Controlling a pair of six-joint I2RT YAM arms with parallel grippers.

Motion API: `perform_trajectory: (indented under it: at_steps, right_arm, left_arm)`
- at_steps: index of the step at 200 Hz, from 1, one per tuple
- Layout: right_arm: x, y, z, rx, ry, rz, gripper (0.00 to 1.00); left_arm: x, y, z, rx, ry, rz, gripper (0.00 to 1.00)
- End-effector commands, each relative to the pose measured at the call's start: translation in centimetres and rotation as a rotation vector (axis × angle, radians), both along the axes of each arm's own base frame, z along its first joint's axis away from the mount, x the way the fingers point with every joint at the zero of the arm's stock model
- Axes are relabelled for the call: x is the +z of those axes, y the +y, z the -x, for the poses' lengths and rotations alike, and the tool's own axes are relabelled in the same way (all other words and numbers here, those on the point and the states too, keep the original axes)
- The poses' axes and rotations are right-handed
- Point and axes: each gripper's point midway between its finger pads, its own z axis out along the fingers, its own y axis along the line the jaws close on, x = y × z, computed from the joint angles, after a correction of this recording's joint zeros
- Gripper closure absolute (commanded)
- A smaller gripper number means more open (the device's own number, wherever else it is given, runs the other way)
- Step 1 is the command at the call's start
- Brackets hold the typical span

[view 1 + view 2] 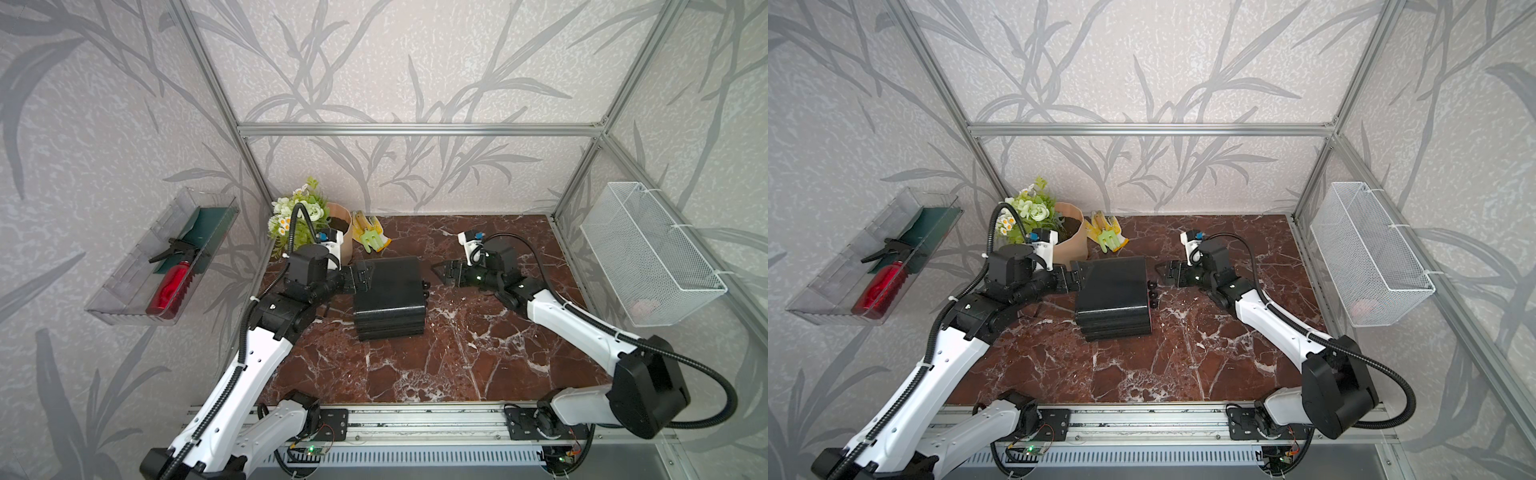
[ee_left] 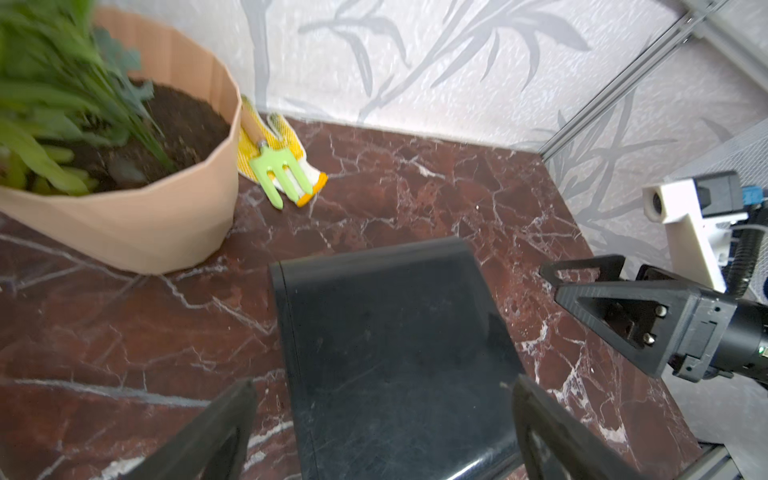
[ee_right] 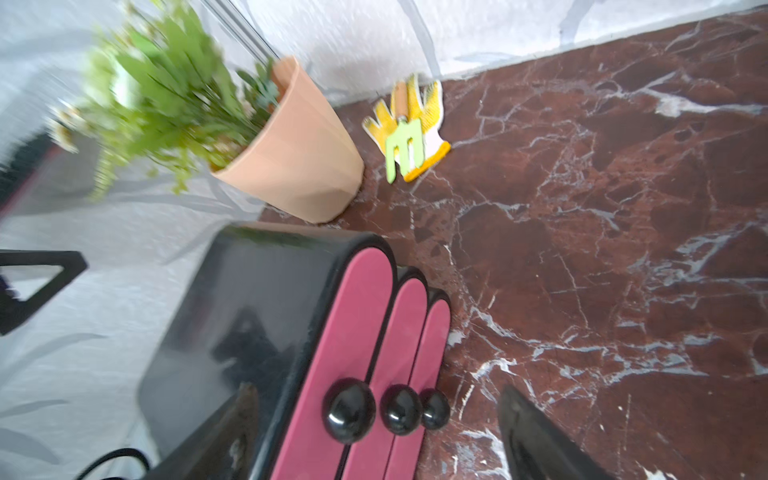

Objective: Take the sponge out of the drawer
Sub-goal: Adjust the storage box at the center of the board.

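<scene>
A black drawer unit (image 1: pixel 390 299) (image 1: pixel 1113 295) stands mid-table, and its three pink drawer fronts (image 3: pixel 353 332) with black knobs (image 3: pixel 349 409) face my right arm. All the fronts look pushed in. The sponge is hidden. My left gripper (image 1: pixel 361 276) (image 2: pixel 384 382) is open at the unit's left side, its fingers spread about as wide as the top. My right gripper (image 1: pixel 436 270) (image 3: pixel 376 390) is open too, level with the knobs and a little short of them, holding nothing.
A tan plant pot (image 1: pixel 338 237) and a yellow glove with a green hand fork (image 1: pixel 370 239) sit at the back left. A clear tray (image 1: pixel 124 311) with a red spray bottle hangs on the left wall. A white mesh basket (image 1: pixel 648 253) hangs on the right wall.
</scene>
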Motion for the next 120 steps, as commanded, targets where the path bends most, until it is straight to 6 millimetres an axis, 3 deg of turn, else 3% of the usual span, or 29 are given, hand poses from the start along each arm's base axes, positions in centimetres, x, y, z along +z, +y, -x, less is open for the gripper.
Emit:
perform_trajectory:
  at_steps: [1, 29, 61, 120]
  right_arm:
    - [0.5, 0.6, 1.3, 0.103, 0.076, -0.201, 0.17]
    - [-0.4, 1.0, 2.0, 0.158, 0.115, -0.247, 0.23]
    - [-2.2, 1.7, 2.5, 0.211, 0.165, -0.262, 0.28]
    - [-3.6, 3.9, 2.3, 0.309, 0.223, -0.425, 0.4]
  left_arm:
    - [-0.7, -1.6, 0.8, -0.083, 0.049, 0.004, 0.08]
    - [-3.1, -2.3, 1.2, -0.089, 0.132, -0.022, 0.11]
    - [-5.6, -1.1, 2.0, -0.035, 0.202, -0.097, 0.13]
    - [-8.4, -0.6, 2.2, 0.0, 0.253, -0.102, 0.12]
